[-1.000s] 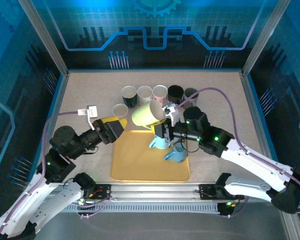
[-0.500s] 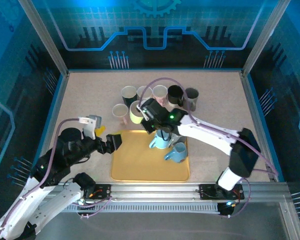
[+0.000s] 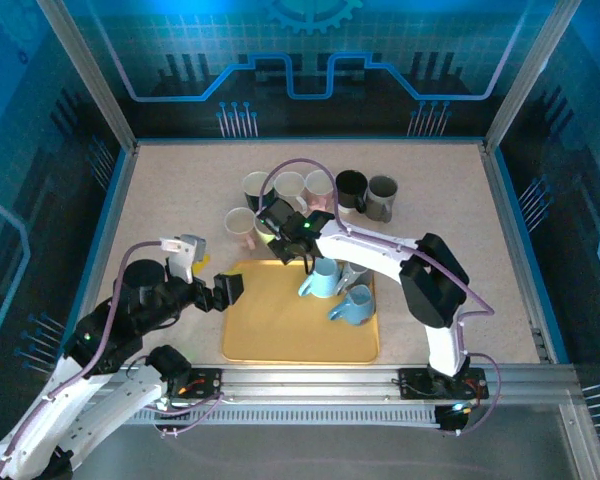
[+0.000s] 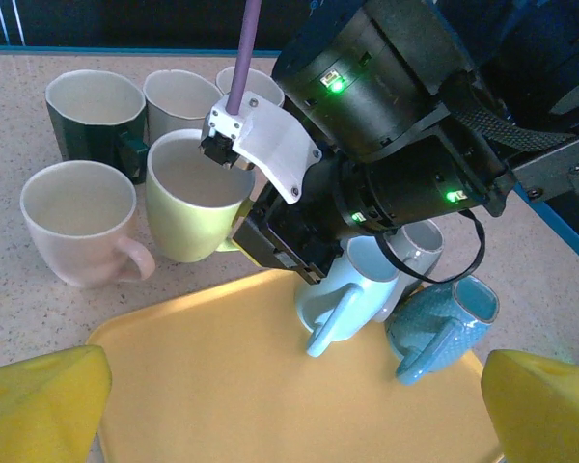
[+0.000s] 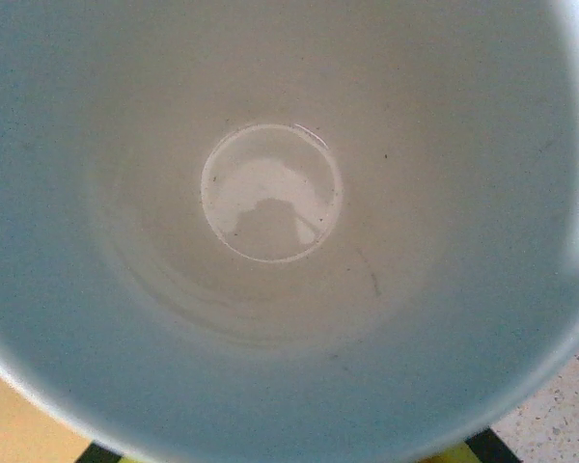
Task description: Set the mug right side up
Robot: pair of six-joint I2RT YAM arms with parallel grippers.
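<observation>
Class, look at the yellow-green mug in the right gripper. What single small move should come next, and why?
Probably open the right gripper and let go. The yellow-green mug already stands mouth up beside the pink mug, and its base seems to rest on the table. The turning looks done, and the shut grip on its handle side is all that is left to undo.

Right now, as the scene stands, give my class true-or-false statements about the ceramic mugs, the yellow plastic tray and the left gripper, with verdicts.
1. The pale yellow-green ceramic mug stands upright, mouth up. True.
2. It stands on the flat yellow plastic tray. False: it stands on the speckled table, beside a pale pink ceramic mug.
3. The left gripper is open and empty. True.
4. The tray holds nothing. False: a light blue mug and a textured blue mug sit on it.
</observation>
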